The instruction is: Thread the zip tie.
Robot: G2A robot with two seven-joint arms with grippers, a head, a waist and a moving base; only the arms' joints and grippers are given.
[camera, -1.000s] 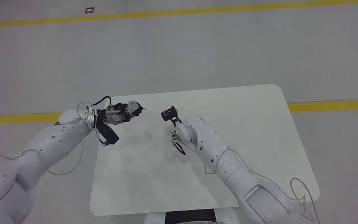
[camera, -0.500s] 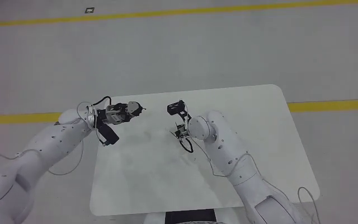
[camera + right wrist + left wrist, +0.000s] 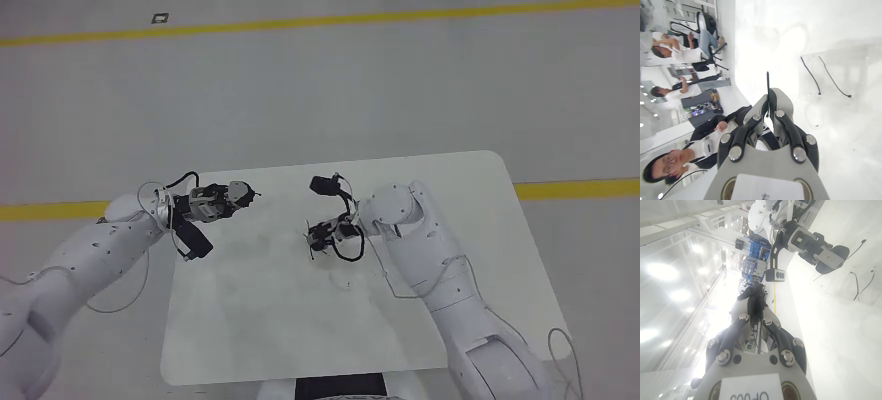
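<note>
The right end effector (image 3: 770,94) is clamped on a black zip tie (image 3: 768,79) above the tabletop (image 3: 829,132), where two other ties (image 3: 810,74) lie. The left end effector (image 3: 754,302) is closed, its label (image 3: 749,387) partly in view.

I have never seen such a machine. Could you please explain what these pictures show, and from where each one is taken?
It is a robot with two white arms at a white table. One picture looks down from above the arms. Each of the other two comes from a camera on one wrist, so that arm's own gripper is in front. The right gripper is shut on a black zip tie, whose end sticks out past the fingertips. The left gripper is shut too; something black shows at its tips, but I cannot tell what. Two loose ties lie on the table.
</note>
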